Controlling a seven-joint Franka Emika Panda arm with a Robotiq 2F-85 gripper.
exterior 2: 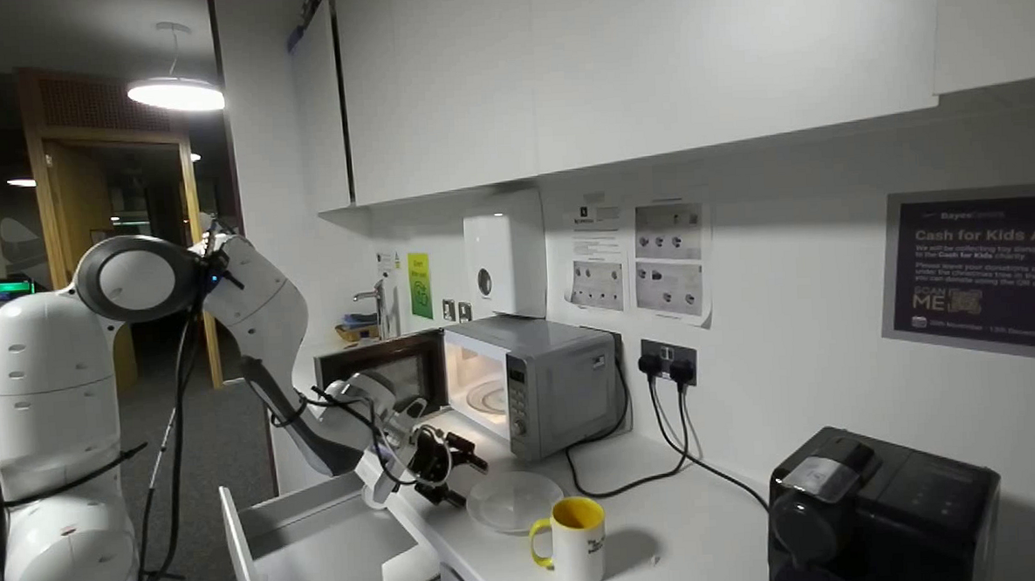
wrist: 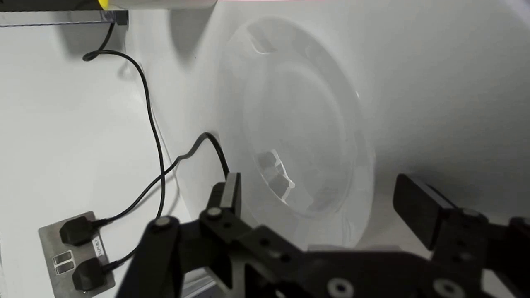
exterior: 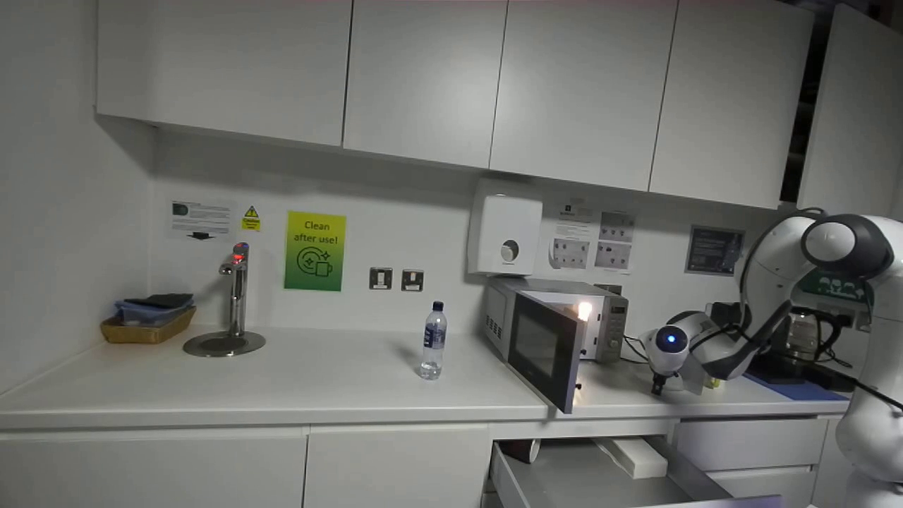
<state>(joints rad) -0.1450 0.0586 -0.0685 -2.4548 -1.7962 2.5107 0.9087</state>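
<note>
My gripper (exterior 2: 473, 484) is open and empty, low over the counter. Its two black fingers stand well apart in the wrist view (wrist: 319, 196); it also shows in an exterior view (exterior: 657, 384). It is nearest to a pale round plate (exterior 2: 516, 498) lying flat on the counter. In the wrist view the plate (wrist: 300, 128) lies beyond the fingers, its near edge between them; I cannot tell whether they touch it. A white mug with a yellow inside and handle (exterior 2: 578, 545) stands upright beside the plate. The microwave (exterior 2: 566, 393) behind has its door (exterior: 543, 346) open and its light on.
An open drawer (exterior: 564, 487) juts out below the counter, with a white box (exterior: 638, 457) inside. A water bottle (exterior: 433, 346) stands left of the microwave. Black cables (exterior 2: 609, 494) run to a wall socket (exterior 2: 669, 362). A black coffee machine (exterior 2: 885, 501) stands beyond the mug.
</note>
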